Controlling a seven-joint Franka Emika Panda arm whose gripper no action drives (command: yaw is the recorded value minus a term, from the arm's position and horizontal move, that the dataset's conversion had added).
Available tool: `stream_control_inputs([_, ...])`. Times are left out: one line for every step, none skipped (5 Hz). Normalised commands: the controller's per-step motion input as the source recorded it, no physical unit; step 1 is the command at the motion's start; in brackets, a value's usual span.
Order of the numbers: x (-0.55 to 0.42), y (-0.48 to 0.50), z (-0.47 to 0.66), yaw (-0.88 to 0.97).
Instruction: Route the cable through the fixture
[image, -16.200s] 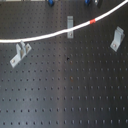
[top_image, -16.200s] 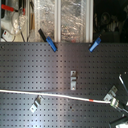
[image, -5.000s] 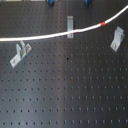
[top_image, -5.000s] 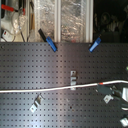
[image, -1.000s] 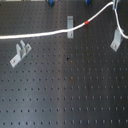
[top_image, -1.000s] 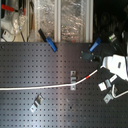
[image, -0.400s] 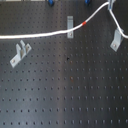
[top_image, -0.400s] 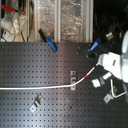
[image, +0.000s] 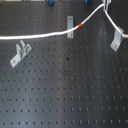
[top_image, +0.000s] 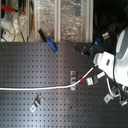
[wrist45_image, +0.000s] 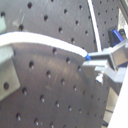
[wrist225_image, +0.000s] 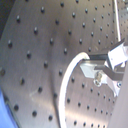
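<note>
Cable (image: 50, 35) pinched in gripper (top_image: 98, 63), red band (image: 79, 24) beside mid fixture (image: 70, 26).

A black perforated bench (image: 65, 95) fills the scene, its holes in even rows. Behind it, well away from the jaws, stand clear plastic-wrapped bundles (top_image: 62, 20) and a blue-handled tool (top_image: 49, 42) lying at the bench's far edge. Nearer the jaws sits one more blue item (image: 50, 2) at the bench edge in the first exterior view. A tangle of wires (top_image: 12, 17) lies farthest from the jaws.
</note>
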Motion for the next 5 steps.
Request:
stream_control_inputs([0.006,0.013,0.00,0.07])
stream_control_inputs([0.184,0.466,0.05,0.30])
stream_control_inputs([-0.010,0.005,0.00,0.00])
stream_control_inputs([-0.277,0.099,0.04,-0.04])
stream_control_inputs([-0.014,-0.025,0.00,-0.13])
